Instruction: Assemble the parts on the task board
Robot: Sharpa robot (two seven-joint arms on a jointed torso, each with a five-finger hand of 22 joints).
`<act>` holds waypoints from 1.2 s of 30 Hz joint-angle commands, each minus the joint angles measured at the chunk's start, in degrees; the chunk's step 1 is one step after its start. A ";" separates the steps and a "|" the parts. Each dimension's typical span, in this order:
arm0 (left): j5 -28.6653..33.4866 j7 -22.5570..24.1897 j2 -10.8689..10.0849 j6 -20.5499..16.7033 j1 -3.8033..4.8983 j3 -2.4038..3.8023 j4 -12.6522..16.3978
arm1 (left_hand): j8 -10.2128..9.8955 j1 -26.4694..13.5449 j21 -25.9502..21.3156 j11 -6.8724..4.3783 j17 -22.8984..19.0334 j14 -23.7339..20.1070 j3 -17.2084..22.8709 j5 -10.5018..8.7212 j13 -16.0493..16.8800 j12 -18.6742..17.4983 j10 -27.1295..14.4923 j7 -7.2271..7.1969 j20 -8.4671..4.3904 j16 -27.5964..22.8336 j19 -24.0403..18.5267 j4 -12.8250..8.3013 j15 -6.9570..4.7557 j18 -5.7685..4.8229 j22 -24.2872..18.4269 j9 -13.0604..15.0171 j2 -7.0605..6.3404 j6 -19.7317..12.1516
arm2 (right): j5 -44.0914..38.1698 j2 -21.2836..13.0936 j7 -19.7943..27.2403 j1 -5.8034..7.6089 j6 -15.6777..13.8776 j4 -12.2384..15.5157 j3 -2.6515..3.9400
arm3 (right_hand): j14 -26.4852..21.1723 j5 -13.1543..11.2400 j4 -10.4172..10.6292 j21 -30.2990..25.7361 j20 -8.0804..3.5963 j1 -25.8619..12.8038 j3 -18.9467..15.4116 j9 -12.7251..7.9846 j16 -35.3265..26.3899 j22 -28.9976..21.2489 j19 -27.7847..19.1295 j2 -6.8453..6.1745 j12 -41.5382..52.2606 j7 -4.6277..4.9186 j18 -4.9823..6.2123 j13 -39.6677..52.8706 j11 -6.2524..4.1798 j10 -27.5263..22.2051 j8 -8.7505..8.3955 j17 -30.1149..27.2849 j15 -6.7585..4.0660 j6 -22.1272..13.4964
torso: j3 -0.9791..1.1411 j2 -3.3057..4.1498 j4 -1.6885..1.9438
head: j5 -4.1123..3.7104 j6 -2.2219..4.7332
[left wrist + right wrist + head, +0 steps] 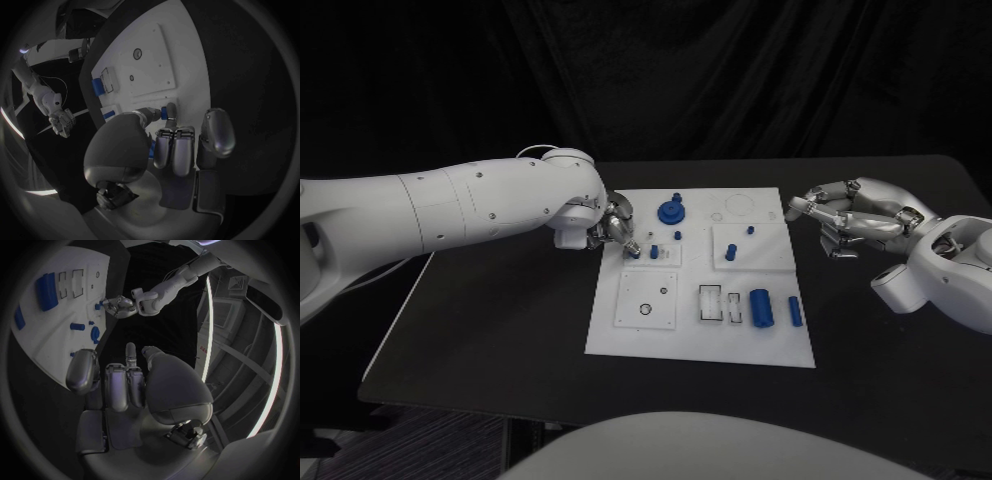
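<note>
Left robot hand (615, 228) pinches a small blue peg (653, 252) at the task board's (625, 330) nine-o'clock edge; right robot hand (855, 217) hovers curled, holding nothing.

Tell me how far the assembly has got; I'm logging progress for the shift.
Early to midway, by the look of it. A blue gear and small blue pegs already stand on the task board. The left hand is at the board's edge, its fingers at a small blue part. A large blue cylinder and a slimmer one lie loose. The right hand hovers off the board, holding nothing.
</note>
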 commanded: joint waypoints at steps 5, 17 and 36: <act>0.32 -0.38 0.34 1.04 0.05 -0.02 -0.40 | 0.20 0.08 -0.32 -0.17 15.09 5.96 0.40 0.29 15.05 0.21 5.95 -1.10 0.04 -0.07 -0.26 -0.70 -0.34 -0.08 8.82 0.09 0.36 0.74 | 1.82 0.10 1.53 0.08 -2.12 -0.28 0.04 | 2.88 0.57 -0.24 -0.47 -0.13 0.25 -0.05 0.13 -0.23 0.72 -0.08 0.56 0.02 -0.11 -0.54 5.17 0.04 0.06 0.14 4.06 -0.37 -0.24 | -0.01 0.05 0.04 | -0.15 0.01; 0.40 1.35 1.29 -0.99 -0.17 -0.02 -1.52 | -1.55 -2.86 -1.06 0.24 15.09 5.96 -1.91 -9.08 15.05 0.21 5.95 -0.74 0.39 -0.07 -0.67 1.11 0.04 0.04 8.62 -0.78 2.72 0.82 | 1.67 0.35 -0.67 0.07 -0.46 -0.44 0.03 | 2.53 0.93 -0.54 -1.43 -0.16 1.44 0.42 0.37 -0.92 0.21 -0.68 0.75 -0.24 -0.10 -0.31 4.51 0.04 -0.50 0.16 3.15 -0.35 -0.53 | 0.02 0.10 -0.07 | -0.10 0.01; 0.40 0.57 1.16 -0.30 -0.38 -0.02 -1.68 | -4.52 -10.85 -1.62 0.82 15.09 5.96 -12.50 -22.97 15.05 0.21 5.95 -0.17 0.90 -0.07 -0.92 5.44 0.56 0.14 8.49 -2.63 4.06 2.02 | 1.30 0.77 -2.50 0.04 1.21 -0.87 0.03 | 2.27 3.29 -1.45 -1.93 -0.14 4.35 1.58 1.01 -1.42 0.11 -1.18 0.61 -0.43 -0.07 -0.20 4.35 0.06 -0.77 0.42 2.62 -0.33 -0.96 | -0.02 -0.02 0.00 | -0.08 0.01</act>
